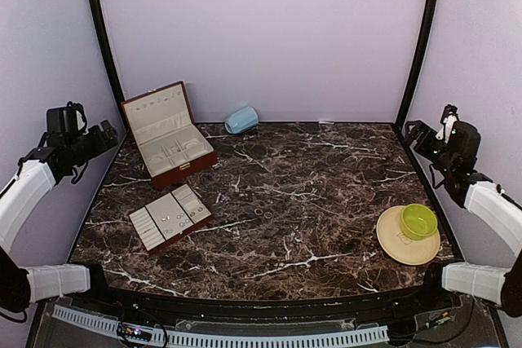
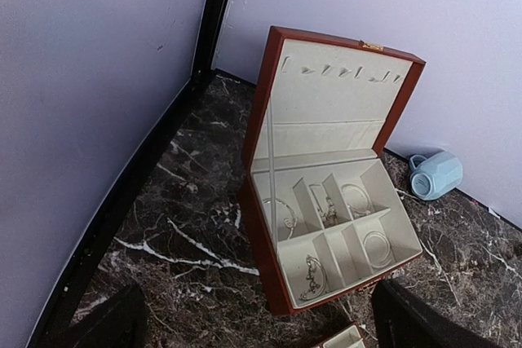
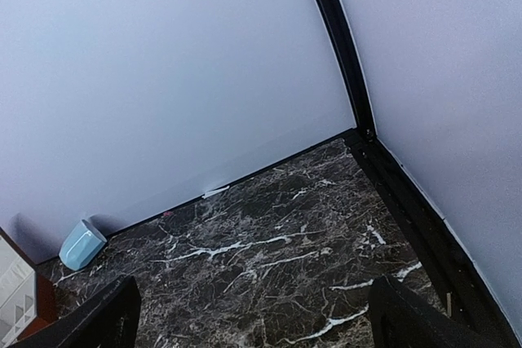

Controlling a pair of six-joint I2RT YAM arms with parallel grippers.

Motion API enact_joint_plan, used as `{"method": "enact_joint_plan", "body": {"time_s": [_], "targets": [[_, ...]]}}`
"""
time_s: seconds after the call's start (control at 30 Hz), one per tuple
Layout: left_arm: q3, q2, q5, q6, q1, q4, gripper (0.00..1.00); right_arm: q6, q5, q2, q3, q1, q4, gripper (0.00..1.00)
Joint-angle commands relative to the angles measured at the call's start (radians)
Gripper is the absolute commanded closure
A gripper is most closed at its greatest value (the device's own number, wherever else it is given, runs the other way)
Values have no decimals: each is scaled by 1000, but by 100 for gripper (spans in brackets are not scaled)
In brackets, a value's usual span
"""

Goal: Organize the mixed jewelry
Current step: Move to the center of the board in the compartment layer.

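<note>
Two tiny shiny rings (image 1: 263,213) lie loose on the marble near the middle of the table. Several more small pieces sit in the slots of a cream-lined tray (image 1: 145,229) at the front left. The red-brown box (image 1: 181,165) stands open at the back left. In the left wrist view the box (image 2: 259,238) holds bracelets and chains (image 2: 314,276) in its compartments. My left gripper (image 1: 108,133) is open and empty, raised left of the box. My right gripper (image 1: 413,130) is open and empty, raised at the far right.
A pale blue cup (image 1: 241,120) lies on its side by the back wall; it also shows in the left wrist view (image 2: 436,174) and the right wrist view (image 3: 81,244). A cream plate (image 1: 398,244) with a green bowl (image 1: 418,221) sits at the front right.
</note>
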Motion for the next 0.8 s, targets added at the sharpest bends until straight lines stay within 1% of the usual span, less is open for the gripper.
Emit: {"method": "enact_joint_plan", "body": {"time_s": [0.0, 0.13, 0.17, 0.2, 0.23, 0.3, 0.4, 0.47, 0.57, 0.67, 0.77], "targets": [[86, 30, 3, 39, 3, -98, 1, -8, -105, 30, 65, -3, -29, 2], [136, 53, 47, 82, 3, -100, 1, -30, -181, 64, 104, 3, -46, 2], [153, 57, 52, 100, 3, -98, 1, -47, -193, 74, 133, 17, -70, 3], [163, 67, 100, 124, 3, -88, 1, -78, -177, 90, 162, 50, -108, 5], [185, 72, 120, 135, 2, -81, 1, -105, -143, 104, 192, 96, -165, 6], [224, 93, 162, 159, 3, -78, 1, -154, -76, 141, 250, 216, -237, 12], [273, 112, 162, 197, 3, -69, 1, -174, 31, 221, 327, 385, -321, 20], [273, 101, 124, 226, 2, -54, 1, -150, 87, 290, 379, 488, -352, 25], [223, 46, 16, 258, 5, 1, 1, -104, 130, 408, 456, 638, -367, 29], [131, -7, 2, 292, 9, 64, 1, -68, 167, 533, 539, 771, -372, 31], [109, -35, -23, 323, 10, 66, 1, -53, 176, 680, 648, 876, -382, 33]]}}
